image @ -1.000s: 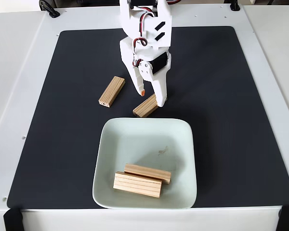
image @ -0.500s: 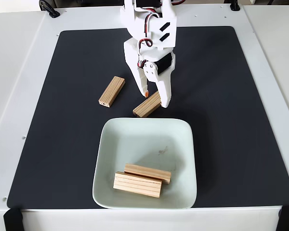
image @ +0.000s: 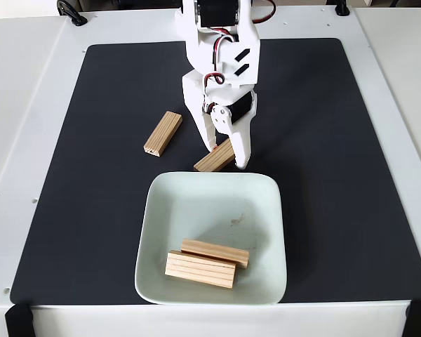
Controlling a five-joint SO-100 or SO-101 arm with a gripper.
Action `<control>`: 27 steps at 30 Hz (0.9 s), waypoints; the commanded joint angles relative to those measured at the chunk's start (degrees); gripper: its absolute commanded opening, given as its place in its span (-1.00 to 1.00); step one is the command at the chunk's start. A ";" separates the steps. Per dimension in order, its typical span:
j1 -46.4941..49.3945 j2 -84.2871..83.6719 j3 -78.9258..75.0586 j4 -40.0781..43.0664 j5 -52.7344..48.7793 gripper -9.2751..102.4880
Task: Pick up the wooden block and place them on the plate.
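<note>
— since a second ago my arm has come down and slid a touch right in the fixed view; the jaws [image: 227, 157] now sit lower, straddling the near wooden block [image: 215, 157].

— are they gripping it?

— they're as far apart as a second ago and stand one on each side of that block's upper end, the orange-tipped finger [image: 214, 146] at its left edge, the longer white finger [image: 241, 149] at its right. i can't tell whether they press the wood yet. the block lies tilted on the black mat [image: 337, 140], just beyond the plate's far rim.

— and the others?

— another block [image: 163, 133] lies on the mat to the left, apart from the first. two blocks [image: 205, 261] lie touching in the plate [image: 266, 210], toward its near side. the plate rests at the mat's near edge.
</note>
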 commanded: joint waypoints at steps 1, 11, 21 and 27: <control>0.62 0.26 -1.85 -0.18 0.00 -0.44; 0.70 1.14 -1.05 0.00 0.35 -0.82; 0.53 22.32 22.15 -0.79 -0.26 -0.84; -0.09 34.72 32.17 -0.88 0.44 -0.84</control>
